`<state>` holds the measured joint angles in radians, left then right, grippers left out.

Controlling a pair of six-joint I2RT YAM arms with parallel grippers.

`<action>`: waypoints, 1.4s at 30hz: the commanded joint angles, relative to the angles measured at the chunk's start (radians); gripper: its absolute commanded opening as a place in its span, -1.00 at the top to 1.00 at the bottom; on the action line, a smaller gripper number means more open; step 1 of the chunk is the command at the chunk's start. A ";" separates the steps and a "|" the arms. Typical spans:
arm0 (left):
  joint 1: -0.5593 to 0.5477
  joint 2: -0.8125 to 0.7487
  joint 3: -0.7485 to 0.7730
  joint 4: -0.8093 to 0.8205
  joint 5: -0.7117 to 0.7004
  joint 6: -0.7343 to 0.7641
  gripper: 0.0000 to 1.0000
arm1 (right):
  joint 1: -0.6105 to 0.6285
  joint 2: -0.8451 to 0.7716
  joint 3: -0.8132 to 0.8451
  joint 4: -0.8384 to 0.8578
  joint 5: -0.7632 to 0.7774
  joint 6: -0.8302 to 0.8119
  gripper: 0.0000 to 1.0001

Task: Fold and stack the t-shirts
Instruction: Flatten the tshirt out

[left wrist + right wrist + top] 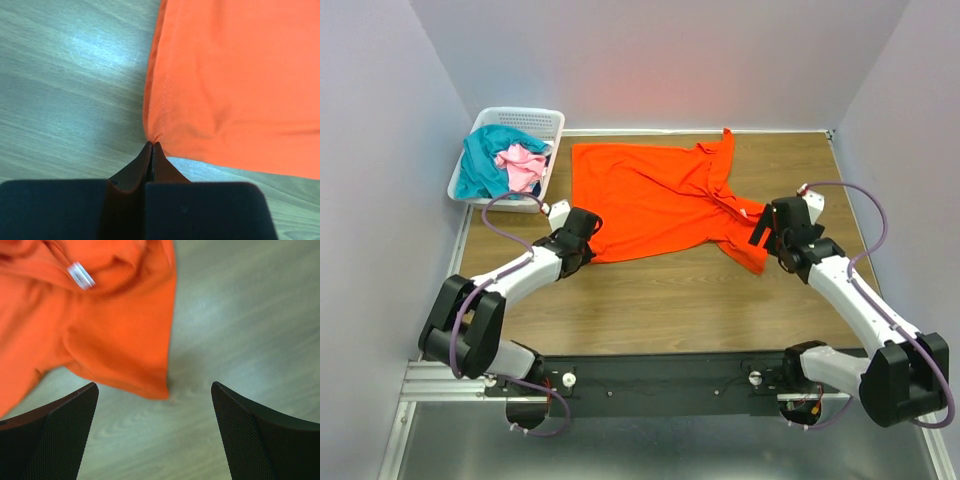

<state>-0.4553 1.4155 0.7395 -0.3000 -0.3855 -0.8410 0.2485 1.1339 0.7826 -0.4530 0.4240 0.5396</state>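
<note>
The orange t-shirt (650,200) lies spread on the wooden table, collar and sleeves bunched toward the right. My left gripper (588,243) is at its near-left hem corner; in the left wrist view the jaws are closed (151,144) and pinch that corner of the orange cloth (240,75). My right gripper (760,238) hovers over the shirt's near-right sleeve end, open and empty (154,387); the orange cloth (110,340) with a white label (81,275) lies just ahead of its fingertips. The teal t-shirt (485,160) and the pink t-shirt (523,165) lie crumpled in the basket.
The white slatted basket (535,118) stands at the table's far-left corner. Pale walls close in the table at the back and both sides. Bare wood (670,300) lies between the shirt and the arm bases.
</note>
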 commanded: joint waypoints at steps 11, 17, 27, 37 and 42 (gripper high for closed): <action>0.000 -0.030 -0.037 0.059 0.007 0.065 1.00 | -0.002 -0.030 -0.149 -0.153 -0.311 0.089 -0.99; 0.000 -0.029 -0.040 0.062 0.007 0.066 1.00 | -0.002 0.111 -0.132 -0.052 -0.287 0.043 -0.78; 0.000 -0.016 -0.022 0.048 0.010 0.066 1.00 | 0.000 0.248 -0.117 0.092 -0.194 0.019 -0.51; 0.000 -0.009 -0.008 0.033 0.013 0.065 1.00 | 0.000 0.305 -0.083 0.142 -0.111 0.034 -0.20; 0.000 -0.027 -0.012 0.018 -0.003 0.059 1.00 | -0.002 0.297 -0.112 0.142 -0.148 0.095 0.01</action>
<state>-0.4553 1.3952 0.7120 -0.2638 -0.3744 -0.7856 0.2478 1.4220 0.6830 -0.3244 0.2577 0.5800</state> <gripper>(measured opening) 0.005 0.505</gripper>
